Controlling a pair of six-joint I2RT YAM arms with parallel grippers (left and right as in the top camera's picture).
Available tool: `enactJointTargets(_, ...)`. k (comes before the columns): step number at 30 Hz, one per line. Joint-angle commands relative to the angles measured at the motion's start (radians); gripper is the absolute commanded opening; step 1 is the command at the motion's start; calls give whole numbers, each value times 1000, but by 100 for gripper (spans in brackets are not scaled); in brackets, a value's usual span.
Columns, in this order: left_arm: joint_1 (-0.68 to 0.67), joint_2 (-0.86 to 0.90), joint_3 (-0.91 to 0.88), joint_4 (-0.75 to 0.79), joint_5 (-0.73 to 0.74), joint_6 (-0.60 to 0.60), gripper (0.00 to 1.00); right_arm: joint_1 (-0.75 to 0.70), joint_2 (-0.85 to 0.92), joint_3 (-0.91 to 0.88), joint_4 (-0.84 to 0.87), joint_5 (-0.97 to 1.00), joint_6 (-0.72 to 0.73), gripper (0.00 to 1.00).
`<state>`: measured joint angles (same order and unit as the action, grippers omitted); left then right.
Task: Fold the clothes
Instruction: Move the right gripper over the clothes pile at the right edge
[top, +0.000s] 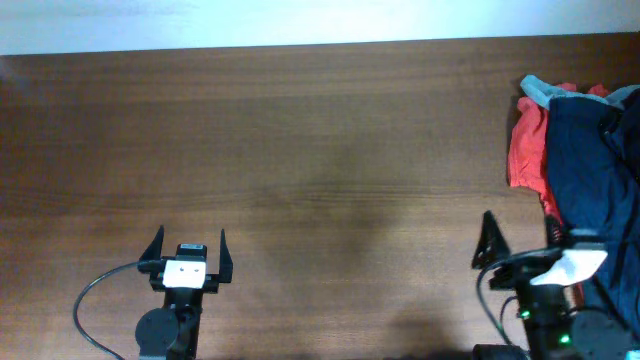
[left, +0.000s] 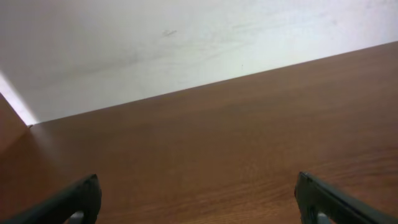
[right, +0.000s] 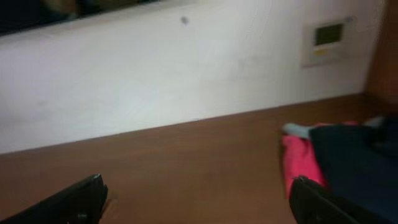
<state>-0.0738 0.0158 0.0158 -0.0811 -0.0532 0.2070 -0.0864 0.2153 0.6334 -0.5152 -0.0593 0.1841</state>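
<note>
We see nothing folded yet: the clothes (top: 590, 130) lie heaped just beyond our right fingers (top: 490, 238); these and our left fingers (top: 154, 247) gape wide, empty.

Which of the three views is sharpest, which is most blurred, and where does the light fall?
Overhead: sharpest, even light, a faint pale sheen on the table. Left wrist: soft, with a bright wedge low on the wall at the left. Right wrist: most blurred, the clothes smeared.
</note>
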Motion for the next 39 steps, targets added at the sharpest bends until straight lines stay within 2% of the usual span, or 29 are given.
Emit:
enactJointTargets(1,-5,-4,-6,0,5,15,99,-6,202,192,-64,106,-36,99)
enactJointTargets(5,-5,-4,-6,0,5,15,99,-7,434,354,-111,140,-72,99)
enactJointTargets(10,-5,-4,-6,0,4,15,99,-16,850,675,-287,208,-77,99)
enactJointTargets(14,-5,-4,-6,0,5,15,99,-92,1164,947,-417,213,-126,99)
enactJointTargets(17,-5,-4,-6,0,5,15,99,-150,1311,1056,-412,214,-137,99)
enactJointTargets(20,-5,-4,-6,0,5,15,99,-203,1410,1089,-372,213,-136,98)
enactJointTargets(23,-5,-4,-6,0,5,15,99,-241,1518,1089,-317,210,-193,82)
enactJointTargets(26,-5,-4,-6,0,5,15,99,-240,1582,1089,-262,211,-285,71)
enactJointTargets(28,-5,-4,-6,0,5,15,99,-242,1636,1088,-203,247,-297,64)
enactJointTargets(34,-5,-4,-6,0,5,15,99,-242,1769,1088,-108,256,-297,57)
enactJointTargets(39,-5,-4,-6,0,5,15,99,-243,1887,1088,-31,315,-297,56)
